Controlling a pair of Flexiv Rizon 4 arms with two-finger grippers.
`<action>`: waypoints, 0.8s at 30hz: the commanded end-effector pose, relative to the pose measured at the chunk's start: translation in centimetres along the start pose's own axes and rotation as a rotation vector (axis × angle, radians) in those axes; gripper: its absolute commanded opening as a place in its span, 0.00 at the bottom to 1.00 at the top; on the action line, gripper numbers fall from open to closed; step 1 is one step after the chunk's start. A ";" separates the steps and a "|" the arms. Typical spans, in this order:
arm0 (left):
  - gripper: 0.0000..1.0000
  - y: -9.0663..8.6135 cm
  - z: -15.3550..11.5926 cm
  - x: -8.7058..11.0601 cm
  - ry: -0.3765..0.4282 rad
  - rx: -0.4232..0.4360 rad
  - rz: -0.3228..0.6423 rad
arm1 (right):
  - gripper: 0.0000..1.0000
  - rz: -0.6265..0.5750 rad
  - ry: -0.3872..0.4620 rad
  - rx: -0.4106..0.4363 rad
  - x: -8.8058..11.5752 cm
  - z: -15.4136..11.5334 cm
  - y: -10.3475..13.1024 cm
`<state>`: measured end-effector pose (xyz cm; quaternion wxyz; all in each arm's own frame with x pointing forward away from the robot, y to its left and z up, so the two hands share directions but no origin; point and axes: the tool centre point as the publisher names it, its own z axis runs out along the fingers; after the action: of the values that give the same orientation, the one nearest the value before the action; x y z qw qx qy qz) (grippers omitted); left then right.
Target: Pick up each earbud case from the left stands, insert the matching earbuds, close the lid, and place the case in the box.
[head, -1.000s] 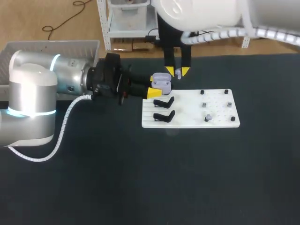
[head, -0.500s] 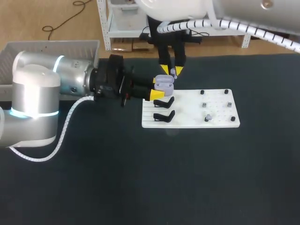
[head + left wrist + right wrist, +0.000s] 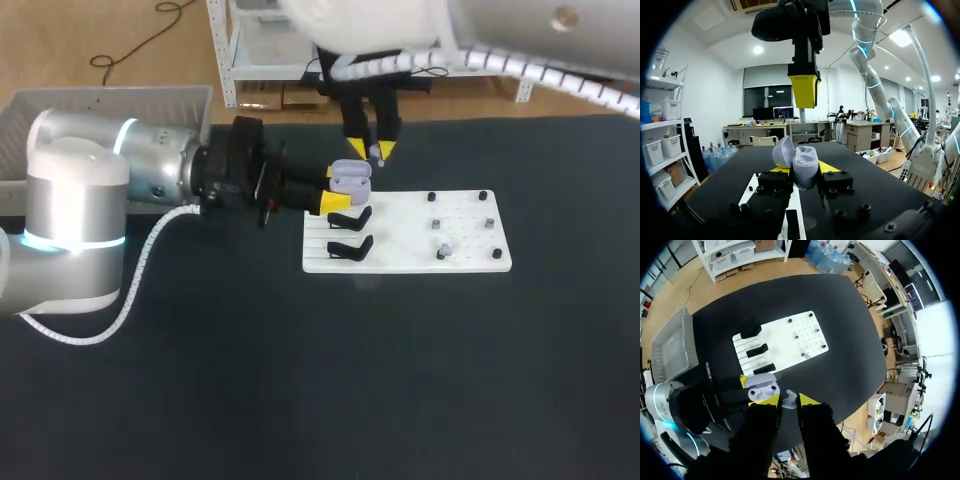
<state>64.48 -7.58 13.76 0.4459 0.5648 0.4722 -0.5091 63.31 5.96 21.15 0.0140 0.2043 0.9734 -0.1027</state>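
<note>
While left gripper (image 3: 335,197) clamps open earbud case (image 3: 350,178) by lower shell, right gripper (image 3: 371,152) pinches earbud (image 3: 788,399) just above it; looks light, hard, slick plastic, likely slips; lid (image 3: 782,151) hinge probably fragile

Shows a board (image 3: 420,240) at the middle of the table (image 3: 300,380), with stands (image 3: 350,246) in a row along its left side and pegs (image 3: 431,197) across its right half. Places the left gripper (image 3: 338,188), in from the left, over the board's rear-left corner, the earbud case (image 3: 349,177) between its fingers. Sets the right gripper (image 3: 370,152) just behind and above the case, an earbud (image 3: 788,400) between its tips. Leaves the box (image 3: 110,93) well apart, off the table's rear-left corner.
</note>
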 end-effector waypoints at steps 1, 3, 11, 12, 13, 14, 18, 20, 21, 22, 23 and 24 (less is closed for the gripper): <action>0.00 0.1 0.0 0.0 0.001 0.003 -0.001 | 0.00 0.028 -0.010 0.038 0.5 -0.2 0.8; 0.00 0.1 0.0 0.0 0.001 0.003 -0.001 | 0.00 0.046 -0.012 0.038 0.5 -0.3 0.9; 0.00 0.1 0.0 0.0 0.001 0.003 -0.001 | 0.00 0.105 -0.012 0.023 0.8 0.1 1.3; 0.00 0.1 0.0 0.0 0.001 0.003 -0.001 | 0.00 0.113 -0.012 0.018 0.8 0.1 1.3; 0.00 0.1 0.0 0.0 0.001 0.003 -0.001 | 0.00 0.119 -0.010 0.015 0.8 0.1 1.4; 0.00 0.1 0.0 0.0 0.001 0.003 -0.001 | 0.00 0.123 -0.010 0.012 0.8 0.2 1.4; 0.00 0.1 0.0 0.0 0.001 0.003 -0.001 | 0.00 0.127 -0.011 0.010 0.7 0.4 2.0; 0.00 0.1 0.0 0.0 0.001 0.003 -0.001 | 0.00 0.123 -0.020 0.021 0.7 0.6 2.2; 0.00 0.1 0.0 0.0 0.001 0.003 -0.001 | 0.00 0.122 -0.026 0.025 0.7 0.7 2.4; 0.00 0.1 0.0 0.0 0.001 0.003 -0.001 | 0.00 0.122 -0.027 0.026 0.6 0.9 2.4; 0.00 0.1 0.0 0.0 0.001 0.003 -0.001 | 0.00 0.122 -0.027 0.029 0.5 1.0 2.5; 0.00 0.1 0.0 0.0 0.001 0.003 -0.001 | 0.00 0.123 -0.027 0.031 0.5 1.1 2.6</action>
<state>64.48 -7.58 13.76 0.4459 0.5648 0.4722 -0.5091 63.71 7.98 19.91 0.0296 0.2617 0.9576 -0.1168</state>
